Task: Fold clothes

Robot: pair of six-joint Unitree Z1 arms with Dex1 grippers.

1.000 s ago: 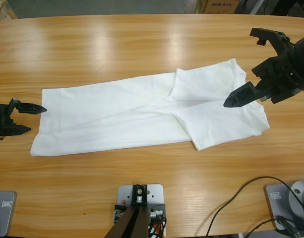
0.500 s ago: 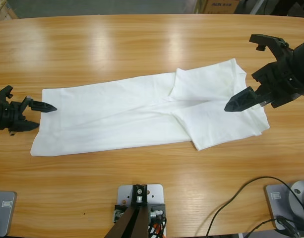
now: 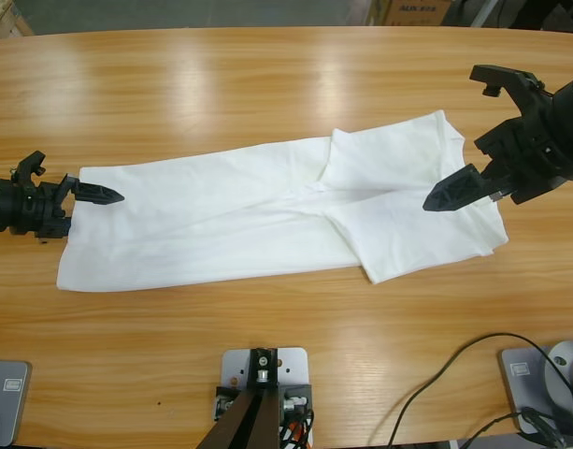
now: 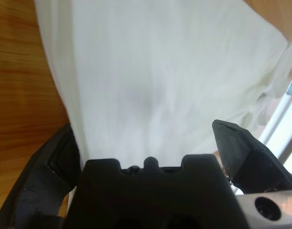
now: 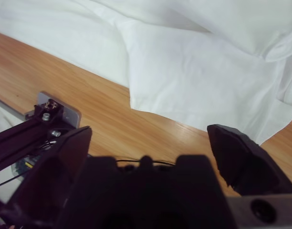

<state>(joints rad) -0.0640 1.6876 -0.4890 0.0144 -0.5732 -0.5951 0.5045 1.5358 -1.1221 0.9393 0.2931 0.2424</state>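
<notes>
A white T-shirt (image 3: pixel 230 215) lies flat across the table, folded into a long band with a wider folded part at its right end. My left gripper (image 3: pixel 85 213) is low at the band's left edge, open. In the left wrist view the shirt's (image 4: pixel 150 71) edge sits between the jaws of the left gripper (image 4: pixel 146 133). My right gripper (image 3: pixel 473 131) hovers wide open over the shirt's right end, holding nothing. The right wrist view looks down past the right gripper (image 5: pixel 150 136) at the folded cloth (image 5: pixel 198 71) and its near edge.
The wooden table (image 3: pixel 267 94) shows bare wood behind and in front of the shirt. A black cable (image 3: pixel 436 374) curls at the front right edge. A cardboard box (image 3: pixel 412 11) stands beyond the far edge.
My left gripper has slid right from off the shirt's left edge until that edge lies between its jaws. The right gripper has barely moved. The shirt lies as before.
</notes>
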